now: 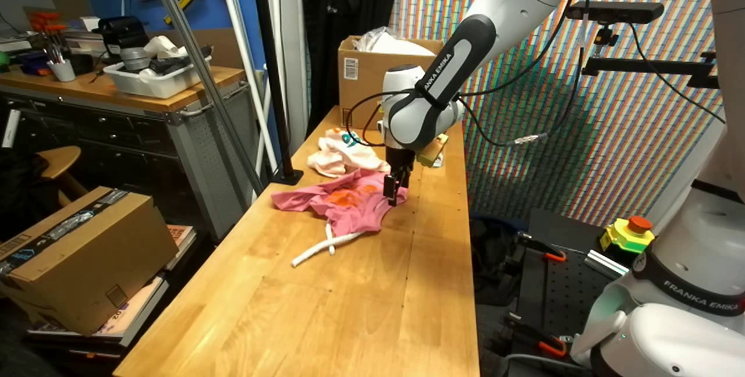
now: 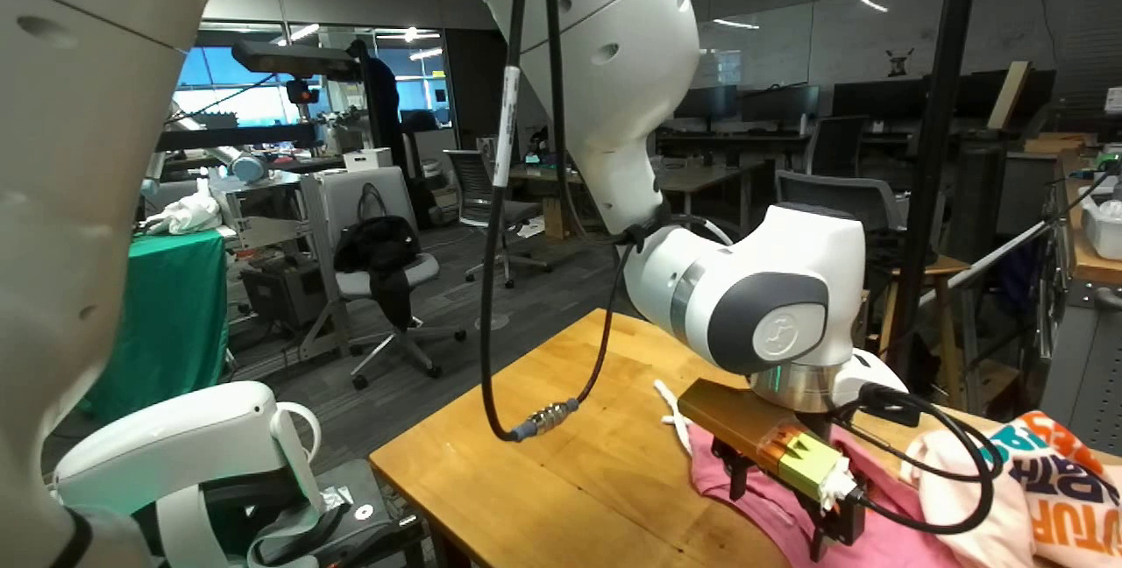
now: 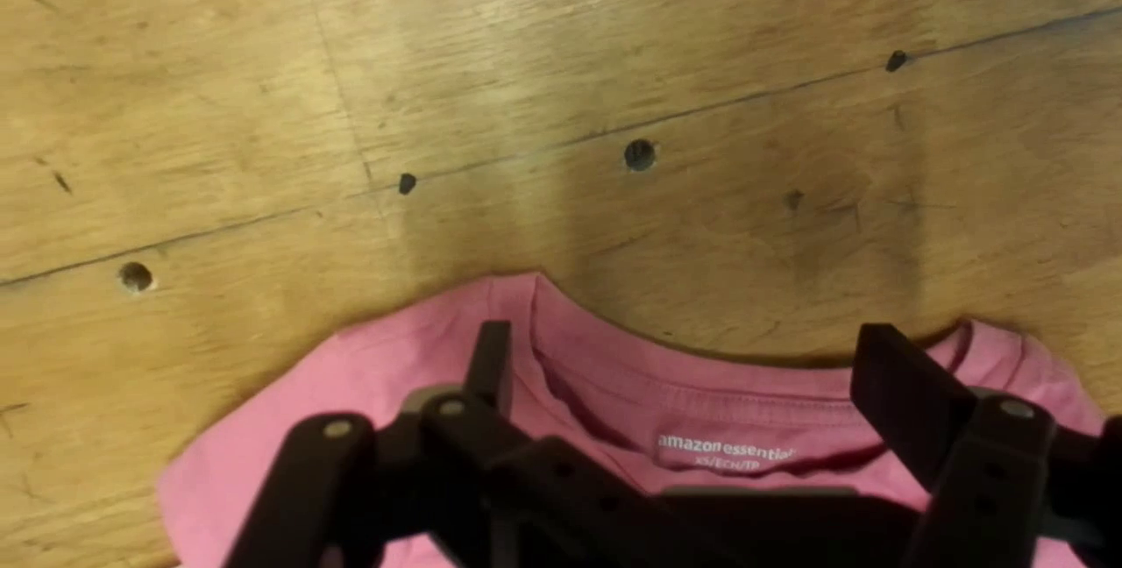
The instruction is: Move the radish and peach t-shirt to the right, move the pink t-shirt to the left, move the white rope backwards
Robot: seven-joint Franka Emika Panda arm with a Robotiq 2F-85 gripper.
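The pink t-shirt [image 1: 369,214] with an orange print lies crumpled on the wooden table. It also shows in an exterior view [image 2: 903,546] and in the wrist view [image 3: 412,358], its collar and label facing up. The peach t-shirt [image 1: 346,159] lies bunched behind it, with a coloured print in an exterior view [image 2: 951,472]. The white rope [image 1: 317,249] sticks out from under the pink t-shirt, partly hidden. My gripper [image 1: 392,195] is open and empty over the collar, fingers wide apart in the wrist view [image 3: 684,340]. Whether they touch the cloth, I cannot tell. No radish shows.
A cardboard box [image 1: 364,68] stands at the table's far end. A black pole [image 1: 285,156] stands at the table's edge beside the t-shirts. The table [image 1: 349,319] has bare wood in front of the rope. My cable hangs in loops near the wrist.
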